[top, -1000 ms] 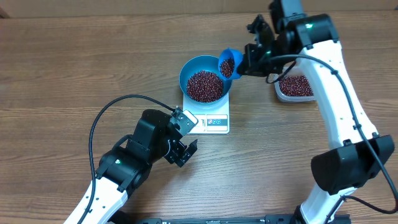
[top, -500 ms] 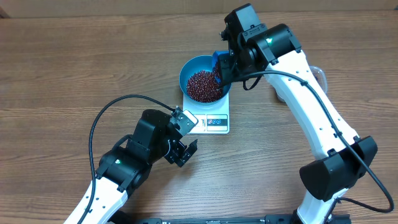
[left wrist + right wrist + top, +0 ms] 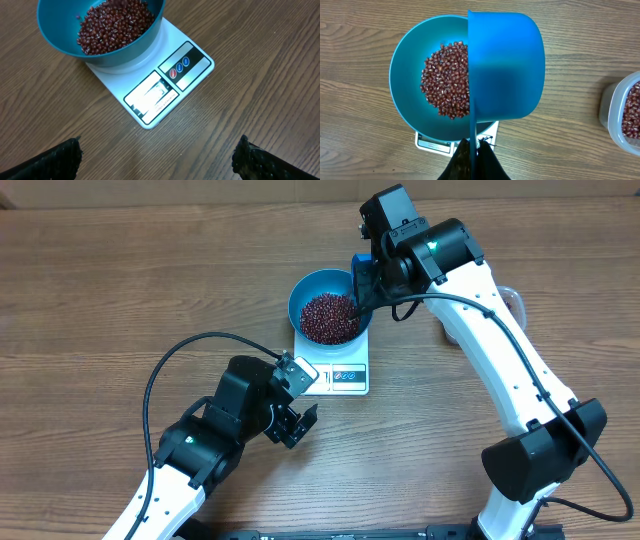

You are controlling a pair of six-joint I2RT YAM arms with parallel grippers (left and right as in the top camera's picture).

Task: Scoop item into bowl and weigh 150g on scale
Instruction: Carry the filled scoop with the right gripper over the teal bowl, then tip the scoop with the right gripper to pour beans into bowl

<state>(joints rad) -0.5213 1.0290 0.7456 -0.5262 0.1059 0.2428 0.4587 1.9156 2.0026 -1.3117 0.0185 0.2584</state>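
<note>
Heaping inside the bowl (image 3: pixel 298 290), the beans (image 3: pixel 328 318) cover its floor, and the bowl sits on the scale (image 3: pixel 345 378), whose display we cannot read. Over the bowl's right-hand rim we see the scoop (image 3: pixel 505 65) turned on its side, mouth towards the beans. Its handle runs straight back into the right gripper (image 3: pixel 473 157), whose jaws are clamped on it. Any refill lies further right, in the tub (image 3: pixel 609 107), so we judge the right arm nearer for it. Our left gripper (image 3: pixel 300 423) hangs with jaws wide apart, near the scale's front corner, touching nothing
</note>
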